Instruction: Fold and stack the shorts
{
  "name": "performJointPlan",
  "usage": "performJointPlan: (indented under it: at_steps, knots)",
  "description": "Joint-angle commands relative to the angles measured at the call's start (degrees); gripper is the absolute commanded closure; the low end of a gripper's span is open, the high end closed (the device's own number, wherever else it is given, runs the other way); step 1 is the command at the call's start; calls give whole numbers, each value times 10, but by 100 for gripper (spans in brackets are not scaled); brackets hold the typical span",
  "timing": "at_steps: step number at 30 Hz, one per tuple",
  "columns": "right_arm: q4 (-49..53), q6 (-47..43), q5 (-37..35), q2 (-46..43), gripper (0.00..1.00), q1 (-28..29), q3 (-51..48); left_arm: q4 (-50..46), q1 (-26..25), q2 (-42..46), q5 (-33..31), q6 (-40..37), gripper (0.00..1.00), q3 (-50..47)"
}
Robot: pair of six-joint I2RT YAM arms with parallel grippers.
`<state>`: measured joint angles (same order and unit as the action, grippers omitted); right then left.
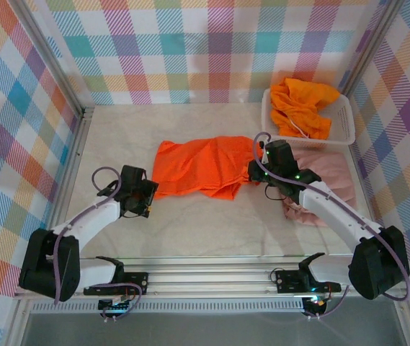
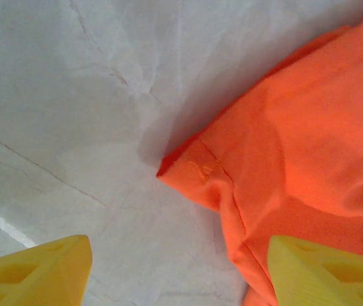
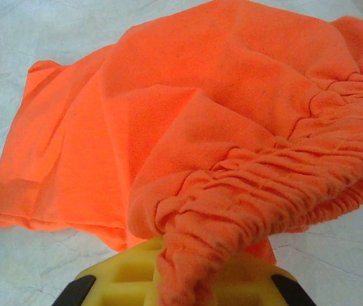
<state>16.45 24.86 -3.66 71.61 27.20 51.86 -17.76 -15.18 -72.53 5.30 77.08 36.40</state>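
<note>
We're pinching the orange shorts (image 1: 197, 167) by the waistband in our tight-shut right claw (image 1: 255, 173). They're lying spread mid-surface (image 1: 212, 227), and our left claw (image 1: 149, 196) is hanging open over their hem corner.

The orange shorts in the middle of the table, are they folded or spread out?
Spread out, not folded: the orange shorts lie wide across the table, waistband bunched in the shut right pincer.

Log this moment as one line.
left gripper open at spread orange shorts corner | right gripper shut on waistband | pink shorts at right | heaped shorts in basket
</note>
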Motion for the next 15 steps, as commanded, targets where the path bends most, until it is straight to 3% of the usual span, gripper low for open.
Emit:
performJointPlan:
  at_steps: [1, 6, 12, 15]
  knots:
    - [-15, 9, 7, -14, 100, 1, -9, 13, 8, -33, 17, 6, 28, 28]
    - [-14, 9, 7, -17, 100, 0, -16, 56, 10, -102, 43, -3, 33, 58]
    - [-12, 8, 5, -22, 100, 0, -23, 26, 10, -153, 34, -38, 39, 111]
    - [-9, 6, 3, -21, 100, 0, -23, 3, 10, -176, 32, -46, 48, 130]
